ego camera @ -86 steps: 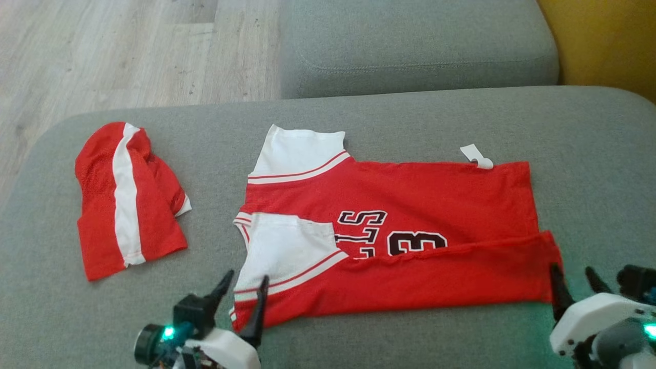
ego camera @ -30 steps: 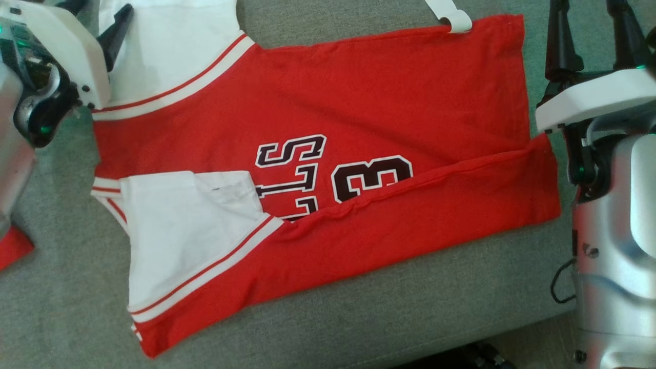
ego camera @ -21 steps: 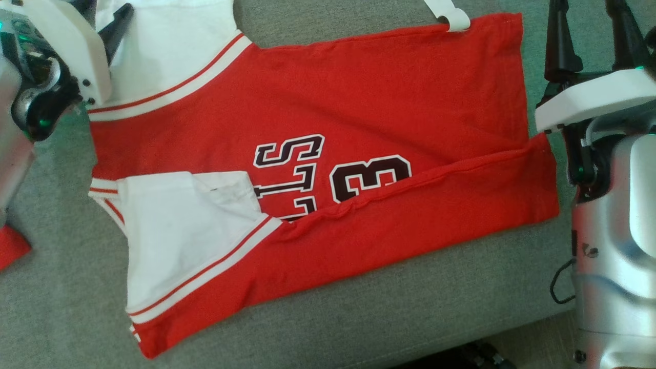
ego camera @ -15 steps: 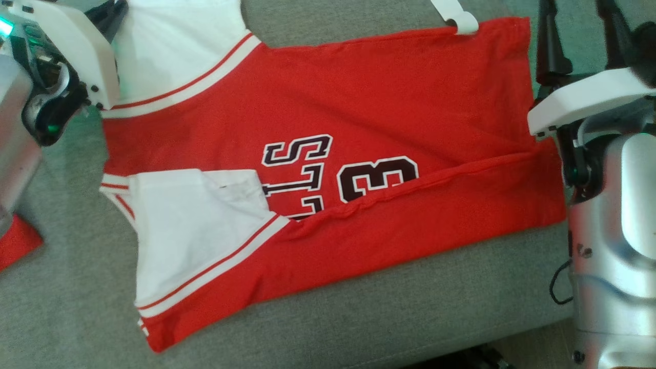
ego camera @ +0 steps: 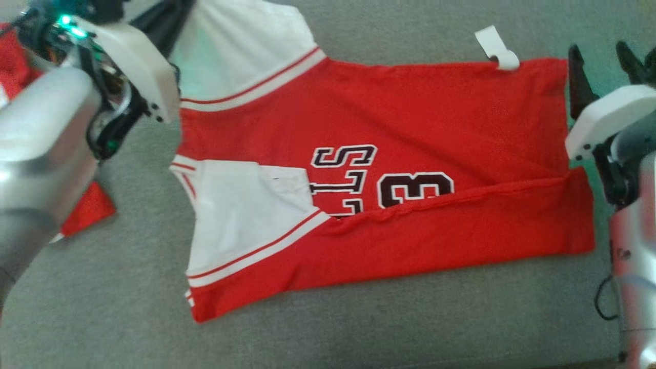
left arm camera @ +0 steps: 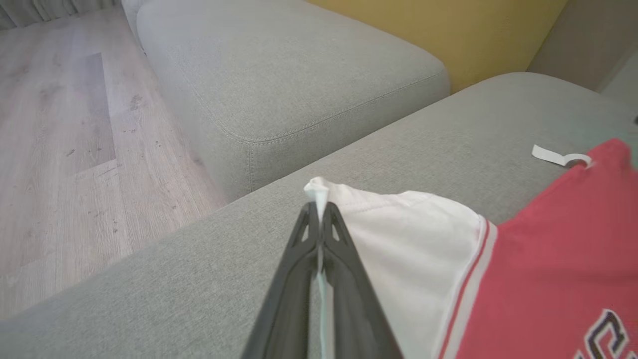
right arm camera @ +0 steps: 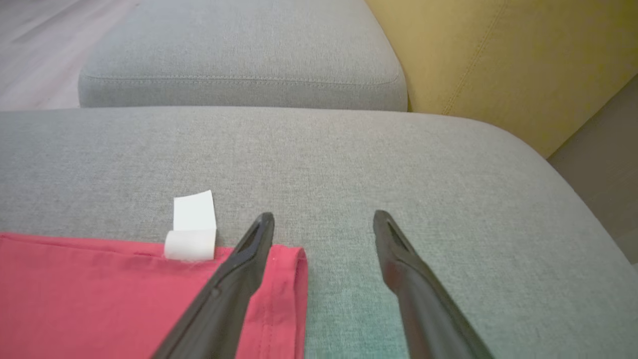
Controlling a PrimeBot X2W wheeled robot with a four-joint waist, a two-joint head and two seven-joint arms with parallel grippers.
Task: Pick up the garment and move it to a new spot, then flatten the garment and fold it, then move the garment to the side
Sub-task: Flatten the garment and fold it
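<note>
The garment (ego camera: 410,113) is a red jersey with white sleeves and dark lettering, spread on the grey couch cushion (ego camera: 359,333), its near long edge folded over. My left gripper (ego camera: 174,13) is at the far white sleeve. In the left wrist view, the left gripper (left arm camera: 319,212) is shut on a pinched corner of the sleeve (left arm camera: 413,234). My right gripper (ego camera: 598,51) stands open at the far hem corner. In the right wrist view, one finger (right arm camera: 249,254) lies over the red hem (right arm camera: 284,279) and the other is over bare cushion.
A second red and white piece of clothing (ego camera: 87,210) lies left of the jersey, partly behind my left arm. A white tag (ego camera: 497,48) sticks out at the far hem. Beyond are another grey cushion (left arm camera: 279,65), a yellow surface (right arm camera: 498,50) and wooden floor (left arm camera: 50,149).
My left gripper has shut on the corner of the far white sleeve. The head camera has shifted, so the jersey sits further right in view. The right gripper stays open.
</note>
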